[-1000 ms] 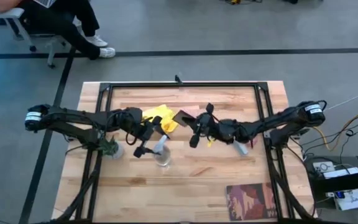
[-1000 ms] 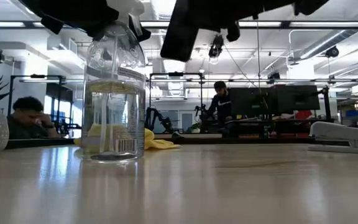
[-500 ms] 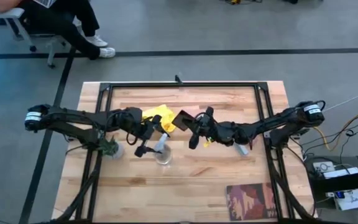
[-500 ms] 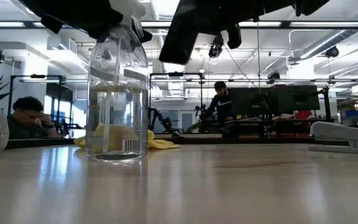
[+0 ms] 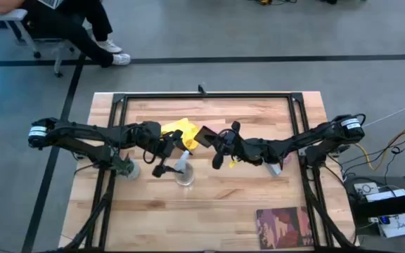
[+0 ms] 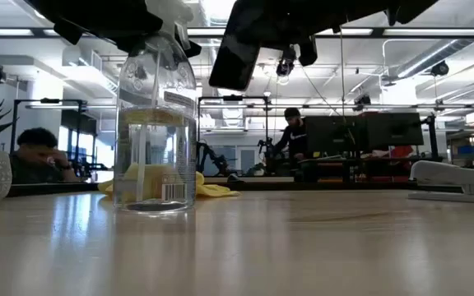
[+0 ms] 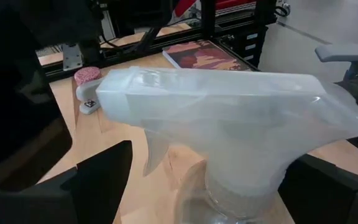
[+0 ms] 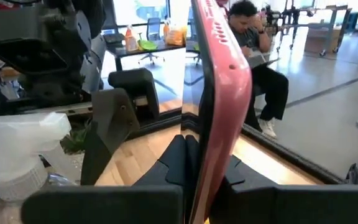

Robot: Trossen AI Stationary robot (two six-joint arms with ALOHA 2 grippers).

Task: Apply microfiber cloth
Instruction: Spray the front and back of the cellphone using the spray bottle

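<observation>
Your left arm reaches in over the bench (image 5: 209, 211), its left hand (image 5: 169, 156) spread wide around the spray bottle (image 5: 183, 169). Your right arm stretches toward the bottle too, right hand (image 5: 216, 144) clamped on a phone (image 5: 205, 133) held on edge.

The yellow microfiber cloth (image 5: 180, 131) lies crumpled on the table's far half.
</observation>
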